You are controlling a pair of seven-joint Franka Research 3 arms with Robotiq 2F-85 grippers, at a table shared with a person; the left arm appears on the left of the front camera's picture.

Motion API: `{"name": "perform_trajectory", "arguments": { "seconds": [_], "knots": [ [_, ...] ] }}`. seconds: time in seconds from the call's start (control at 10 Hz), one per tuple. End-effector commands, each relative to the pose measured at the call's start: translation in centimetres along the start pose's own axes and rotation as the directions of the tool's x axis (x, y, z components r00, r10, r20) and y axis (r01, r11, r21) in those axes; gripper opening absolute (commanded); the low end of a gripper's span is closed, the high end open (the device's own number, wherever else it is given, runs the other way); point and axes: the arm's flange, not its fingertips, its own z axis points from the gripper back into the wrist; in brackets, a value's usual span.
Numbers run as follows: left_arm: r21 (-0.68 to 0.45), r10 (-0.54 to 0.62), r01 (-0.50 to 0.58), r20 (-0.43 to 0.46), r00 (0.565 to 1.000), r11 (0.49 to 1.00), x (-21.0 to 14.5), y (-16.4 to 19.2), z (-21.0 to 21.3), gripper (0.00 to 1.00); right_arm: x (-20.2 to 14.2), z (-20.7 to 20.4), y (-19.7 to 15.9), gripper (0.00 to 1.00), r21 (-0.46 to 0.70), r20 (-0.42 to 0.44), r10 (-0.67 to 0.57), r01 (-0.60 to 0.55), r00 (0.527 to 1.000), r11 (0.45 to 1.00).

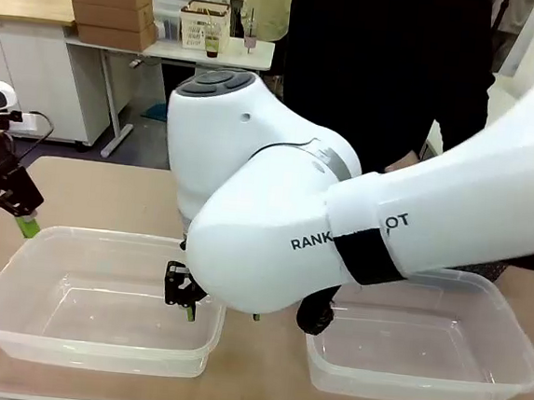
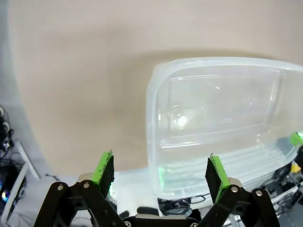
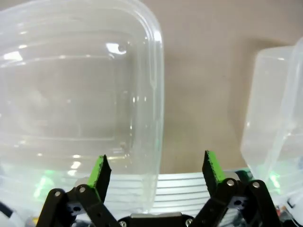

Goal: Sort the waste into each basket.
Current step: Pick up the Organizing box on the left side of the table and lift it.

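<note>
Bright even light, tub glare, wrist-view edges distorted

Both tubs, the left one (image 1: 99, 302) and the right one (image 1: 423, 335), are clear, glossy plastic with smooth walls that catch bright glints. The bench (image 1: 136, 198) under them looks like matt, pale tan laminate, smooth and unmarked. The right arm's shell (image 1: 274, 229) is smooth white glossy plastic; each tool (image 2: 161, 175) has matt black links and green rubbery-looking pads (image 2: 105, 168)

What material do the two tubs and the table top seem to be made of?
Left tub and right tub: probably thin clear plastic, glossy; the table shows through, with bright glints. Table: matt beige, perhaps laminate or wood; no grain is visible.
</note>
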Motion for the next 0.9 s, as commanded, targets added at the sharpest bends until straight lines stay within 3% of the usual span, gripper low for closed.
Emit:
{"name": "perform_trajectory", "arguments": {
  "seconds": [0.0, 0.4, 0.7, 0.8],
  "knots": [
    [-0.051, -0.061, 0.057, -0.063, 0.996, 0.997, -3.7, 0.0, -8.2, 1.00, 0.8, 0.1, 2.0, 1.00, 0.018, 0.093, -0.066, 0.064, 0.993, 0.998],
    [-0.046, -0.018, 0.012, -0.123, 0.992, 0.999, -5.6, 0.6, -11.5, 1.00, 1.6, -0.1, 1.9, 1.00, 0.017, 0.106, -0.074, 0.072, 0.992, 0.997],
    [-0.036, 0.014, -0.016, -0.068, 0.998, 0.999, -5.8, 0.8, -12.5, 1.00, 1.8, -0.9, 1.6, 1.00, -0.014, 0.088, -0.082, 0.084, 0.993, 0.996],
    [-0.006, 0.014, -0.014, -0.074, 0.997, 1.000, -5.8, 0.7, -12.5, 0.41, 1.7, -1.0, 1.3, 0.41, -0.013, 0.063, -0.065, 0.066, 0.996, 0.998]
  ]
}}
